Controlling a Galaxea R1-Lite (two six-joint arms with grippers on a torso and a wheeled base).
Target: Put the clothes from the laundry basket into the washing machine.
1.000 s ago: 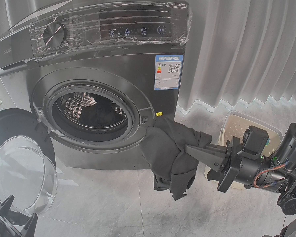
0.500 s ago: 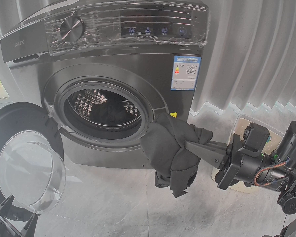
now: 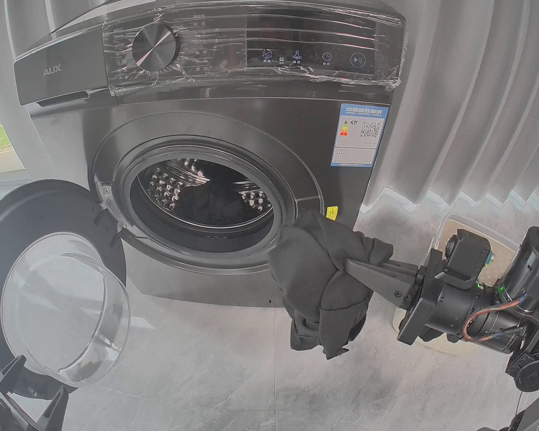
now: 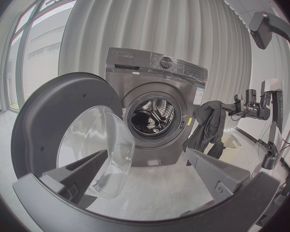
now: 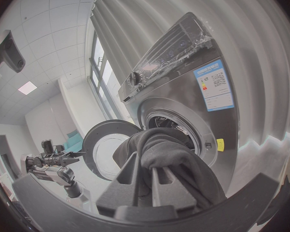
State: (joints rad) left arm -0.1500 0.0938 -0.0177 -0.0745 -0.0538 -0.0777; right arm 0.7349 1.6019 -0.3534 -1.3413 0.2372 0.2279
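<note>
The grey washing machine [image 3: 221, 121] stands with its round door [image 3: 54, 282] swung open to the left. A dark piece of clothing [image 3: 212, 202] lies inside the drum. My right gripper [image 3: 350, 266] is shut on a dark grey garment [image 3: 320, 282], which hangs bunched above the floor just right of the drum opening's rim. In the right wrist view the garment [image 5: 170, 155] drapes over my right gripper [image 5: 148, 168]. The beige laundry basket [image 3: 446, 225] is mostly hidden behind the right arm. Low beside the door, my left gripper [image 4: 148, 158] is open and holds nothing.
White curtains [image 3: 479, 91] hang behind and to the right of the machine. Grey tiled floor [image 3: 221, 366] lies bare in front of it. The open door's clear bowl [image 3: 66, 312] juts out toward my left gripper [image 3: 27, 390].
The whole head view has shifted, so the camera has moved. The held garment now hangs closer to the drum opening's right rim. The right gripper's grip is unchanged, and the left gripper has stayed low.
</note>
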